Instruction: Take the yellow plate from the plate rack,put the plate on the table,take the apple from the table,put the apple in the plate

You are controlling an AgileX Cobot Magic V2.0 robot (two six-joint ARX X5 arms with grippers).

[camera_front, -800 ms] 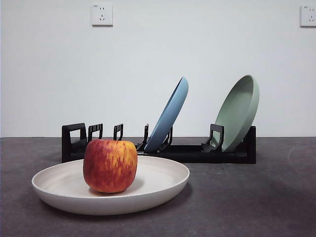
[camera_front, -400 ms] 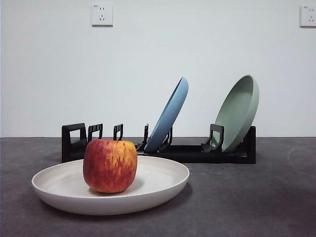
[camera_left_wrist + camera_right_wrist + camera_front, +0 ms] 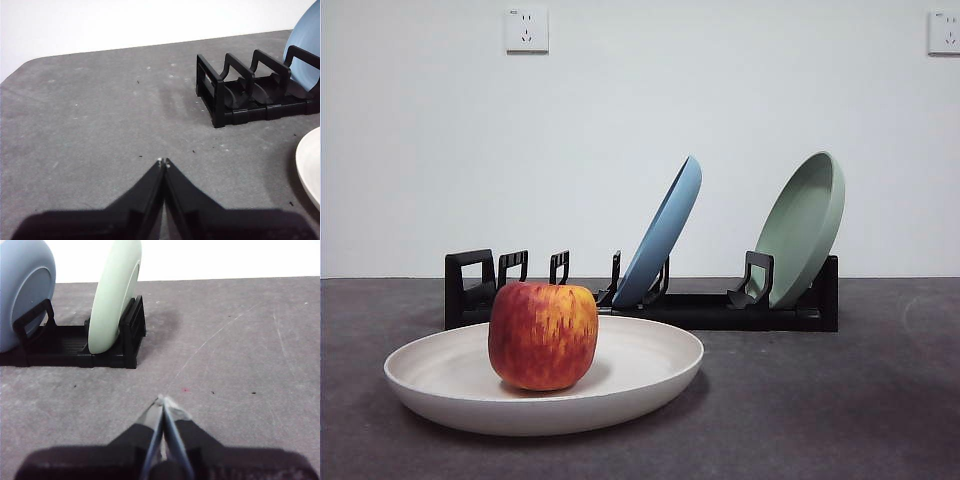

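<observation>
Dark grey table [image 3: 840, 400] before a white wall. The apple [image 3: 543, 335] sits in the yellow plate [image 3: 650, 365], flat on the table in front of the plate rack [image 3: 700, 312], which holds a blue plate [image 3: 665, 232] and a green plate [image 3: 805, 225]. Left gripper [image 3: 163, 162] and right gripper [image 3: 162, 400] are both closed, empty, clear of the plate.

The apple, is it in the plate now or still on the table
In the plate. The apple sits upright inside the yellow plate, which lies flat on the table before the plate rack.
</observation>
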